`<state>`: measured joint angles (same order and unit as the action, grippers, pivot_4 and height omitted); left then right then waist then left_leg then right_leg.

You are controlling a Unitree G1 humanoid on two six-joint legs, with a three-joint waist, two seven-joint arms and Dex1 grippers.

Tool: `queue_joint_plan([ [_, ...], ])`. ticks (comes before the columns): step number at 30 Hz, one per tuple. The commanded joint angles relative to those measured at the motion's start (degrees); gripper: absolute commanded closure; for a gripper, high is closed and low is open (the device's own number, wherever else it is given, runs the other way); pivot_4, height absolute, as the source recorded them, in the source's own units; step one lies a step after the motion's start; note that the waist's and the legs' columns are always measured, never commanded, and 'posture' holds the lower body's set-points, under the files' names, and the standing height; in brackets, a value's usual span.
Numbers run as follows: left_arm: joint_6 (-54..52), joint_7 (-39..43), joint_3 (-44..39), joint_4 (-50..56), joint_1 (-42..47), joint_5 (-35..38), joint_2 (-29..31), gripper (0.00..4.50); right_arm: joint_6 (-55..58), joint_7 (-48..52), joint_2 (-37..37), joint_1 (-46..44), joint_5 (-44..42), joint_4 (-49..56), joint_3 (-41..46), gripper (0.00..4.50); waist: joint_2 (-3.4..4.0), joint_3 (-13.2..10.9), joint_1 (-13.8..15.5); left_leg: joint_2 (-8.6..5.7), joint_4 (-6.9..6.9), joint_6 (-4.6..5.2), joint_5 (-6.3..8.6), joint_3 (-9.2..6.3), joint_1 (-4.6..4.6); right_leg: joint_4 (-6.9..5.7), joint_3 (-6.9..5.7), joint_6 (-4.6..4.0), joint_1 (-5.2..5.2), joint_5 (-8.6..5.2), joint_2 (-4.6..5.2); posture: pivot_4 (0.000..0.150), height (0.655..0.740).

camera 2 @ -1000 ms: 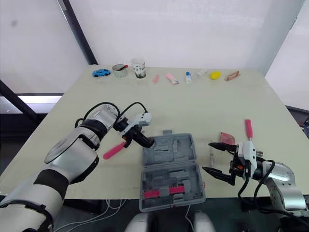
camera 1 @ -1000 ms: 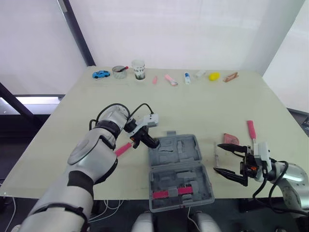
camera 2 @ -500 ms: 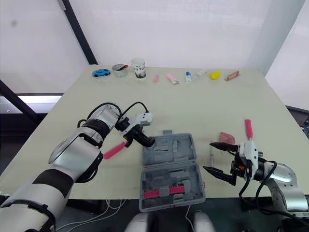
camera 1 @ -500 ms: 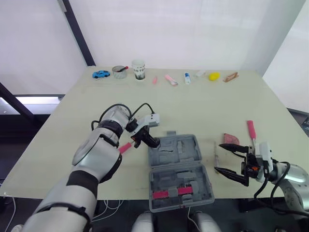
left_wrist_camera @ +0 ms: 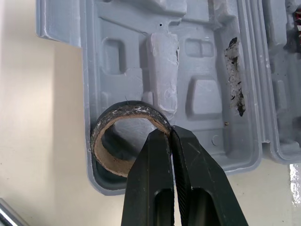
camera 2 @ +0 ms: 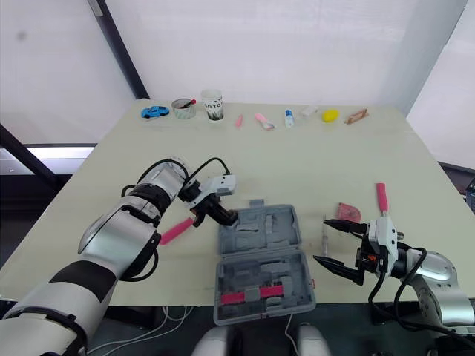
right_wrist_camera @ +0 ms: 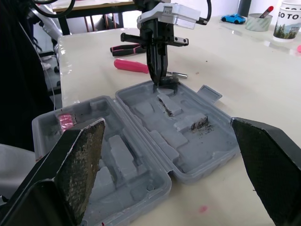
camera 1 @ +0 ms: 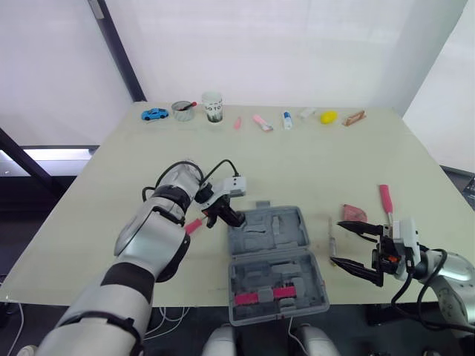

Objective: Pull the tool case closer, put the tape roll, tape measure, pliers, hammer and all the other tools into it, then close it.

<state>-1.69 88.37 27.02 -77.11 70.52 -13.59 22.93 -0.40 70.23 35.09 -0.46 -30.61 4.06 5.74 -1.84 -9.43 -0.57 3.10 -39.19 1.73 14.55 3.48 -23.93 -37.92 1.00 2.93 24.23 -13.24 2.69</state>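
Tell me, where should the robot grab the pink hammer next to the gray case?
Grab the hammer at the middle of its pink handle, from above, one finger on each long side. It lies flat on the table beside the case, and the handle is long and thin with bare table on both sides.

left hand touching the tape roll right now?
Touching. Left wrist view: the left hand is pinched shut on the wall of the tape roll, with no gap at either finger.
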Motion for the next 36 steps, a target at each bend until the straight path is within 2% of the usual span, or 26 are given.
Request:
queue_joint_plan([
  [1, 0.8, 0.0, -1.3, 0.1, 0.2, -1.5, 0.0, 4.4, -1.0, -0.1, 0.5, 0.0, -0.4, 1.6, 1.5, 0.0, 0.0, 0.0, 0.0, 0.0, 0.0, 0.0, 0.0, 0.0, 0.0, 0.0, 0.0, 0.0, 0.0, 0.0, 0.0, 0.15, 0.74],
  [9, 1.3, -1.2, -2.5, 0.1, -0.3, -3.3, -0.4, 4.4, -1.7, -0.1, 0.1, 0.4, 0.1, 1.5, 1.1, 0.0, 0.0, 0.0, 0.0, 0.0, 0.0, 0.0, 0.0, 0.0, 0.01, -0.02, 0.0, 0.0, 0.0, 0.0, 0.0, 0.15, 0.74],
  [13, 0.6, 1.6, -2.7, 0.1, 0.2, -4.2, -0.5, 4.4, -2.0, 0.0, 0.1, 0.3, 0.2, 1.2, 1.1, 0.0, 0.0, 0.0, -0.1, 0.0, 0.0, 0.0, 0.0, 0.0, 0.01, -0.02, 0.0, 0.0, 0.0, 0.0, 0.0, 0.15, 0.74],
  [14, 0.7, 1.5, -2.8, 0.2, 0.2, -4.2, -0.5, 3.82, -2.1, 0.0, 0.1, 0.4, 0.2, 1.1, 1.1, 0.0, 0.0, 0.0, -0.1, 0.0, 0.0, 0.0, 0.0, 0.0, 0.01, -0.02, 0.0, 0.0, 0.0, 0.0, 0.0, 0.15, 0.74],
  [16, 1.2, 0.8, -3.1, 0.3, 0.2, -4.3, -0.6, 3.09, -2.3, 0.0, 0.0, 0.4, 0.2, 1.0, 1.1, 0.0, 0.0, 0.0, 0.0, 0.0, 0.0, 0.0, 0.0, 0.0, 0.01, -0.02, 0.0, 0.0, 0.0, 0.0, 0.0, 0.15, 0.74],
  [22, 1.6, 1.9, -3.3, 0.4, 0.6, -5.3, -0.7, 0.12, -2.5, 0.2, -0.2, 0.4, 0.4, 0.7, 1.1, 0.0, 0.01, 0.0, 0.0, 0.0, 0.0, 0.0, 0.0, 0.0, 0.1, -0.02, 0.0, 0.0, -0.09, 0.0, 0.0, 0.15, 0.74],
  [31, 3.4, 4.1, -1.7, 0.1, 3.0, -5.0, -1.3, 0.05, -3.0, 0.2, -0.5, 0.4, 0.7, 0.3, 0.9, 0.0, 0.0, 0.0, 0.0, 0.0, -0.03, 0.0, 0.0, -0.07, 0.1, -0.01, -0.07, 0.0, -0.15, 0.0, 0.0, 0.15, 0.74],
  [36, 4.1, 4.1, -0.1, -0.3, 4.6, -2.0, -1.4, 0.05, -3.2, -0.1, -0.8, 0.5, 0.7, 0.3, 0.9, 0.0, 0.0, 0.0, 0.0, -0.01, -0.03, 0.0, 0.0, -0.07, 0.09, 0.0, -0.08, 0.0, -0.15, 0.0, 0.0, 0.15, 0.74],
])
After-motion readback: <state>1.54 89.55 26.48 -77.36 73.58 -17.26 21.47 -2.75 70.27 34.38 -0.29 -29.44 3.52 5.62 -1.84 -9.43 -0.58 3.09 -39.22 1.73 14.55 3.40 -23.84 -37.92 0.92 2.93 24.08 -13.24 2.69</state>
